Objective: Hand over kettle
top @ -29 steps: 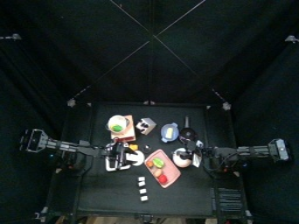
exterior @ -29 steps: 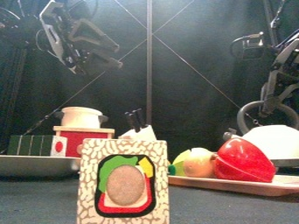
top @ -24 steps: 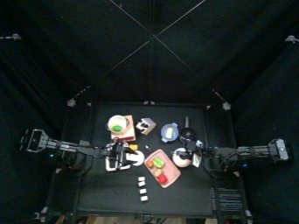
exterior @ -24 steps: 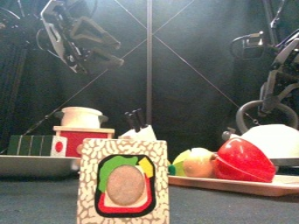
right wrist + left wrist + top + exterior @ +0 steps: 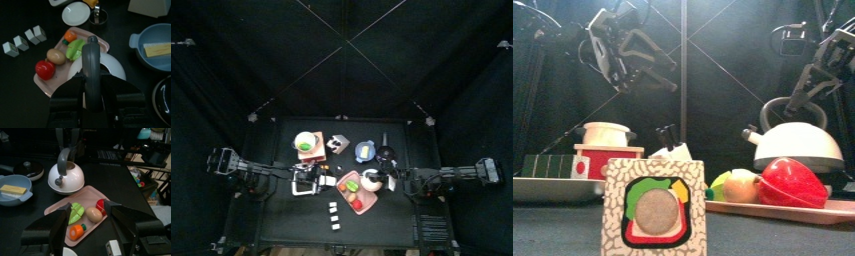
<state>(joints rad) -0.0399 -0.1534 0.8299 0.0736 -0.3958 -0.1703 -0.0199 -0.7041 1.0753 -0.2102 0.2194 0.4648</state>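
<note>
A: Kettle [image 5: 798, 148]: where is it?
B: Hanging by its handle from the right gripper [image 5: 92, 75], above the pink tray [image 5: 57, 208].
A: Next step?
B: Probably the transfer: left gripper [image 5: 89, 210], jaws wide and empty, must close on the kettle.

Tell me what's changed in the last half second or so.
The kettle has risen: in the front view it now hangs clear above the pink tray, lifted by its handle in the right gripper. The left gripper, open, has moved toward the middle. The food on the tray, the sandwich box and the dishes behind stayed put.
</note>
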